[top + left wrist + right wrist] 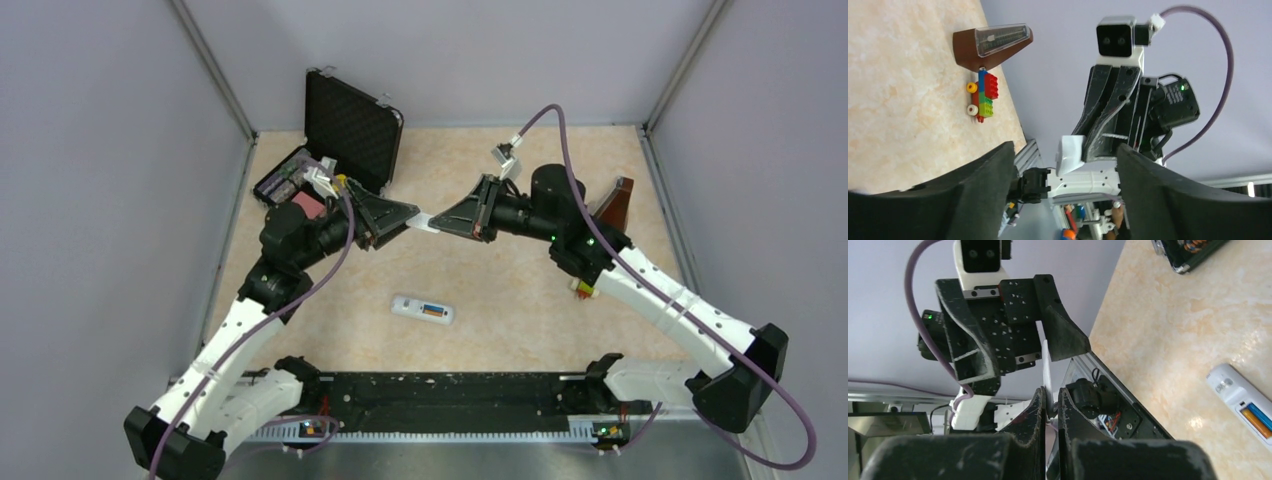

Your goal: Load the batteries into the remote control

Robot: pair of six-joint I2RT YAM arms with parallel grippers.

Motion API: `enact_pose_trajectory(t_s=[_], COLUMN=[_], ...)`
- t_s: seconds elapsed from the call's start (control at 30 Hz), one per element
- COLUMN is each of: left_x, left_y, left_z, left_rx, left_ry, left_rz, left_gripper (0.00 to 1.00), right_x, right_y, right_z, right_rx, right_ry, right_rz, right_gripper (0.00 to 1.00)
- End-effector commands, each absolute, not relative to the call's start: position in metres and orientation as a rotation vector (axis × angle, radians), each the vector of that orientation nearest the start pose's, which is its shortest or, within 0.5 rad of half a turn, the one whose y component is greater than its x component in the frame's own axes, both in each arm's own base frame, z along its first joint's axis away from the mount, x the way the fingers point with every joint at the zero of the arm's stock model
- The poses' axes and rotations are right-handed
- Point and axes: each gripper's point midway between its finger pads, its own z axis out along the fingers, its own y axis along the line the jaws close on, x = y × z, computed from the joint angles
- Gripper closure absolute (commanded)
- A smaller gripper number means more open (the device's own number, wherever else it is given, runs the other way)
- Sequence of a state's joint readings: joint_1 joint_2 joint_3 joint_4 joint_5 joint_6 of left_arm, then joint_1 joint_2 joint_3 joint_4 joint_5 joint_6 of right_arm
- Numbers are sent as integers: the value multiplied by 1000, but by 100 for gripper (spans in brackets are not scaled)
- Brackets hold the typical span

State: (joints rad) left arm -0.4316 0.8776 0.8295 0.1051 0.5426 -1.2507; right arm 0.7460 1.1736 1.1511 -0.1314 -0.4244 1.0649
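Apparently the step in hand is passing the small white cover [1070,154] from one arm to the other in mid-air, above the table. The right gripper [1050,392] has its fingers pinched flat on one end of the cover. The left gripper [408,220] faces it with fingers spread wide and holding nothing. The cover's free end is at or just inside that gap; I cannot tell which.

To do this well, the right fingers should close squarely on the flat faces, with enough depth, before the left lets go. So thin a piece could twist or drop.

The remote [423,310] lies flat on the table, nearer the arm bases, slot up, with the orange and blue batteries [1255,417] side by side inside it.

The table [520,290] has a pale, marbled beige top, walled by plain grey-lilac panels. An open black case [352,128] stands at the back left. A brown metronome [993,44] and a toy block train [982,95] sit at the right.
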Motion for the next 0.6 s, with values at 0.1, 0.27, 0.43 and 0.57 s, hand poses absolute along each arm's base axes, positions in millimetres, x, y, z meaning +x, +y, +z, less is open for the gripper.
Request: enact_pose_trajectory(t_s=[0.1, 0.27, 0.43, 0.57], left_x=[241, 240, 238, 231], left_y=[-196, -170, -169, -172], left_z=[281, 213, 163, 118], left_rx=[-322, -392, -426, -454], left_ry=[2001, 2157, 2258, 2364], left_rz=[-1158, -905, -860, -844], left_gripper=[12, 16, 20, 28], right_x=[198, 188, 177, 183], right_y=[320, 317, 332, 339], right_z=[297, 218, 160, 135], right_rx=[7, -16, -6, -7], right_ry=[2185, 2354, 2435, 2466], right_rz=[1485, 1363, 1351, 1302], right_gripper=[100, 100, 100, 100])
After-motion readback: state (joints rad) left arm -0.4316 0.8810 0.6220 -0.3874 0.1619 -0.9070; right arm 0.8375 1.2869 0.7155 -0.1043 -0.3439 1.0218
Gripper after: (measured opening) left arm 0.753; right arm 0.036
